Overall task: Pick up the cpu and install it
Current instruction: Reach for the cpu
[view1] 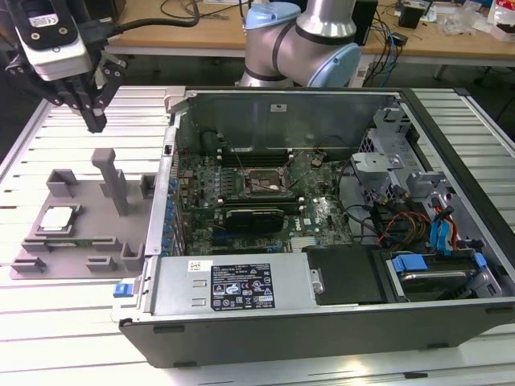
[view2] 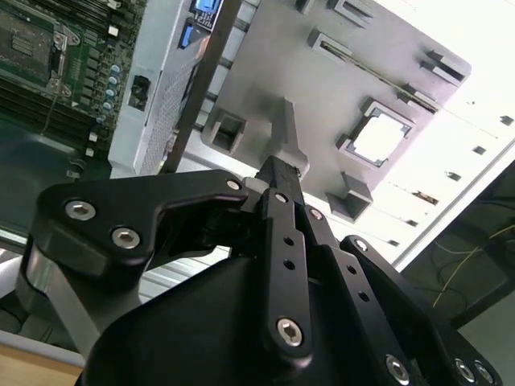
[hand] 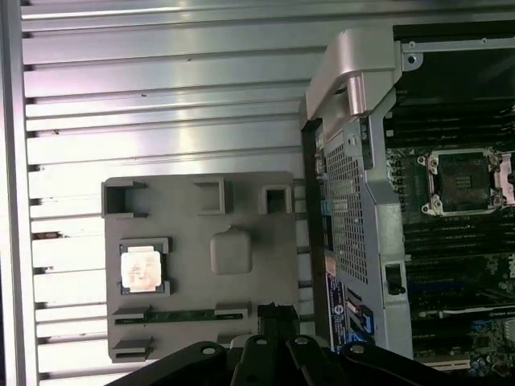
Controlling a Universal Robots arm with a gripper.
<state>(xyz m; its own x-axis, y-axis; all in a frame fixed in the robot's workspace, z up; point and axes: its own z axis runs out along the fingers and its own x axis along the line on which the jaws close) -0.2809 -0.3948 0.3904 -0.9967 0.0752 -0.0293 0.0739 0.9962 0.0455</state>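
Observation:
The cpu (view1: 58, 218) is a small silver square lying flat in a recess of the grey fixture plate (view1: 80, 241), at the exterior view's left. Both wrist views look down on the cpu (view2: 378, 137) (hand: 142, 268). My gripper (view1: 94, 119) hangs high above the slatted table, behind the fixture and well clear of the chip. Its black fingers (view2: 278, 173) are shut together with nothing between them. The dark motherboard socket (view1: 268, 184) (hand: 463, 181) with its metal frame sits inside the open computer case.
The open computer case (view1: 173, 104) stands to the exterior view's right of the fixture, its side wall rising beside the plate. Grey posts (view1: 109, 181) stand up from the fixture. Cables and drive bays (view1: 418, 217) fill the case's right side. A wooden desk runs behind.

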